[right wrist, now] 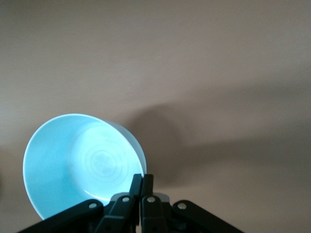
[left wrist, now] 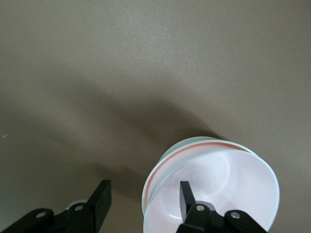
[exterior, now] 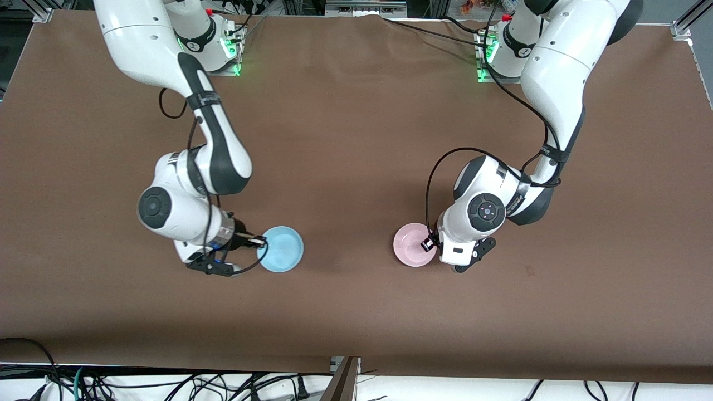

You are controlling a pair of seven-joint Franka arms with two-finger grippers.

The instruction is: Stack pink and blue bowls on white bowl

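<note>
Both claws working low centre of front view. Right claw (exterior: 260, 241) clenched on rim of glossy sky-blue bowl (exterior: 281, 249), fingers pinched tight in wrist cam. Left claw (exterior: 429, 244) spread wide, one finger inside glossy pale-pink bowl (exterior: 412, 244), other outside rim; no grip yet. White bowl: partly visible beneath pink bowl. Brown worktop (exterior: 345, 139).
</note>
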